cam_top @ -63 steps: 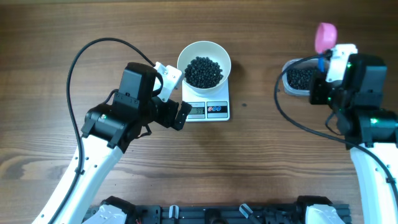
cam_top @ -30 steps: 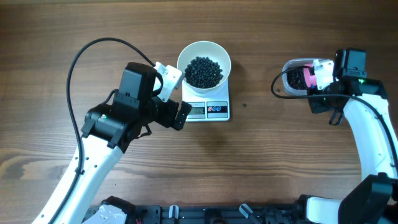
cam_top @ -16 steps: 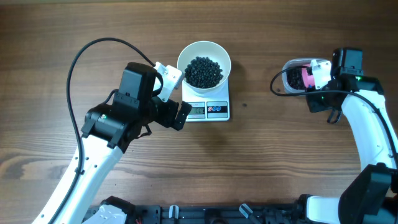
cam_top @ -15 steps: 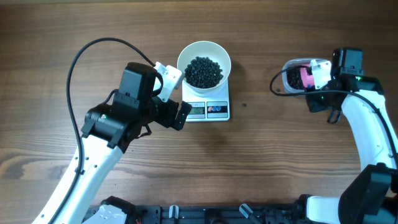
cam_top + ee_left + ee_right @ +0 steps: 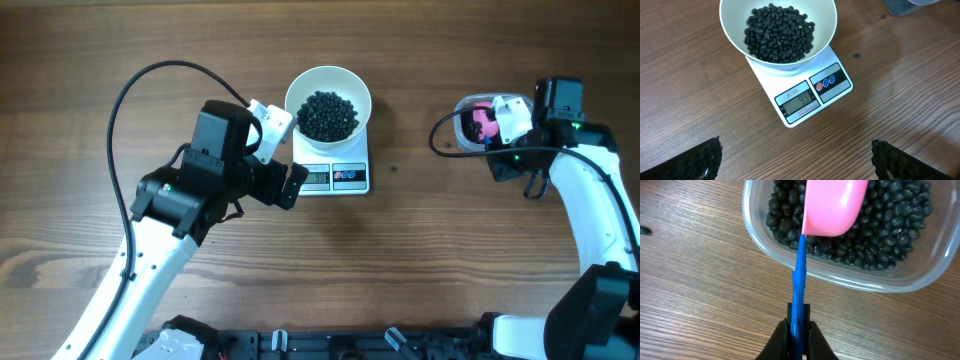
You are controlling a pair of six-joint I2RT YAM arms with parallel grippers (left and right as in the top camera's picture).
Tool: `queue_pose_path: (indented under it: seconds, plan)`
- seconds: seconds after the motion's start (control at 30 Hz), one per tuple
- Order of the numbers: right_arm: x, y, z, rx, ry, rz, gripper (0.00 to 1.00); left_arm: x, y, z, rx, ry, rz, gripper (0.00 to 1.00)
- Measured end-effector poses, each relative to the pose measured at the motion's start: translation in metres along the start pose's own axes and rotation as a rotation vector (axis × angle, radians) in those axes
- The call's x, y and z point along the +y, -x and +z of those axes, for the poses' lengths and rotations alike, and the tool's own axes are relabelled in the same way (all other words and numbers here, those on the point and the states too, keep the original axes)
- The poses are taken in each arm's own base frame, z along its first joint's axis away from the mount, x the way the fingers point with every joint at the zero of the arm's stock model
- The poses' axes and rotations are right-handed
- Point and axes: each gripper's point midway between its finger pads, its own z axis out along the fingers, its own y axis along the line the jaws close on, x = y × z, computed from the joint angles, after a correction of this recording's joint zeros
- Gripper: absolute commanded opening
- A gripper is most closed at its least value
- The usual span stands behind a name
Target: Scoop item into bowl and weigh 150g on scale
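While the bowl [image 5: 297,88] sits on the scale [image 5: 362,155], overhead shows black beads [image 5: 328,114] heaped inside; left end effector [image 5: 285,155] released, just left of the scale.
Left wrist: beads round, glossy, pea-like.
Right wrist: right end effector [image 5: 799,330] clenched on pink scoop's [image 5: 832,205] blue handle, over bead-filled tub [image 5: 855,282].

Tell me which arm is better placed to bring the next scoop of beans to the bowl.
Right. The right gripper is shut on the handle of the pink scoop, whose cup is in the clear tub of beans. The left gripper is open and empty, near the scale.
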Motion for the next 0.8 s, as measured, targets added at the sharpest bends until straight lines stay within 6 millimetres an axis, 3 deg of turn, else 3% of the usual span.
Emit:
queue_pose_path:
  seconds: [0.5, 0.8]
  plan:
    - [0.010, 0.001, 0.008, -0.001, 0.064, -0.016, 0.04, 0.000, 0.000, 0.000, 0.000, 0.000, 0.000, 1.00]
    - [0.026, 0.007, 0.006, -0.039, 0.162, 0.003, 0.04, 0.000, 0.000, 0.000, 0.000, 0.000, 0.000, 1.00]
